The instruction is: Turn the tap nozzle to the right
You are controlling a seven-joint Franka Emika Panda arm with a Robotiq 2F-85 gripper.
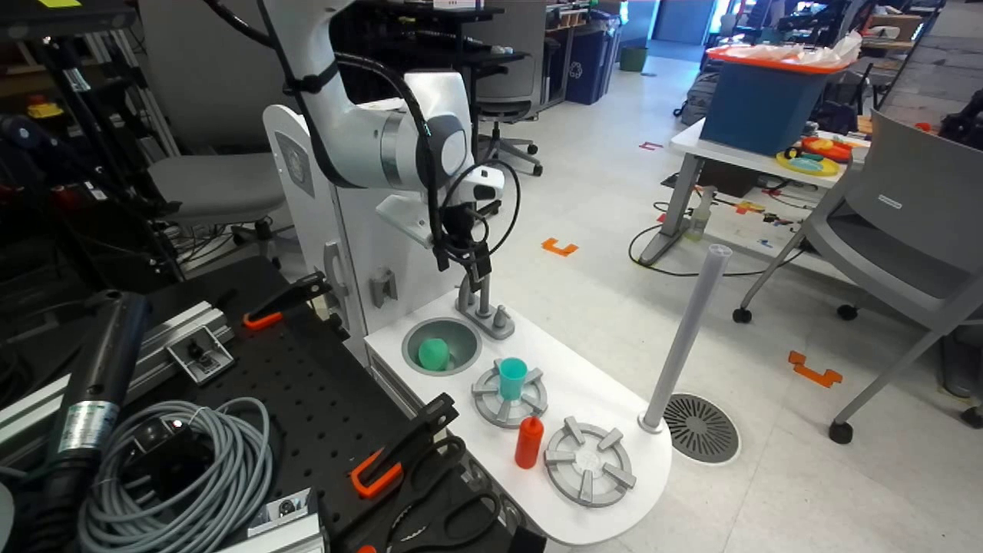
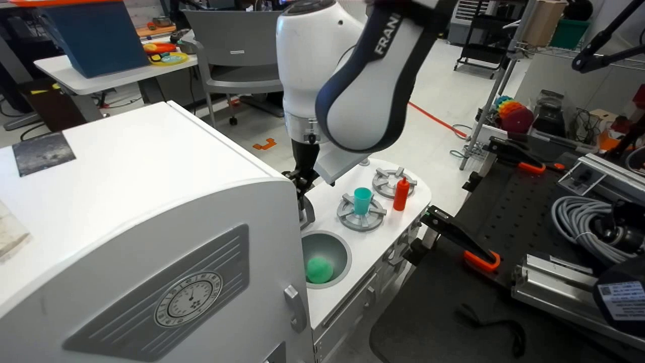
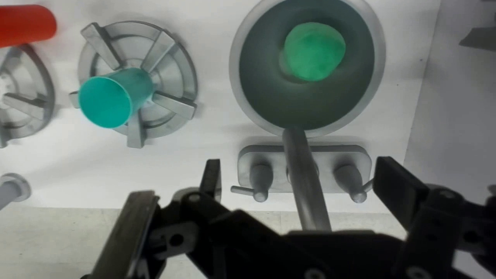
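The silver-grey tap nozzle (image 3: 308,190) stands on a grey base behind the sink. In the wrist view its spout points over the sink rim, and its near end is hidden by the gripper body. My gripper (image 3: 299,168) is open around it, one finger on each side, with gaps between both fingers and the spout. In an exterior view the gripper (image 1: 478,269) is at the top of the tap nozzle (image 1: 465,292). In an exterior view the gripper (image 2: 301,186) partly hides the tap nozzle (image 2: 306,210). Whether anything touches it, I cannot tell.
Two tap handles (image 3: 261,178) flank the nozzle; the right finger overlaps one handle's lever. The sink (image 3: 379,50) holds a green ball (image 3: 314,51). A teal cup (image 3: 116,97) stands on a burner (image 3: 170,73), with a red bottle (image 1: 529,443) nearby. A white panel (image 1: 369,253) rises beside the sink.
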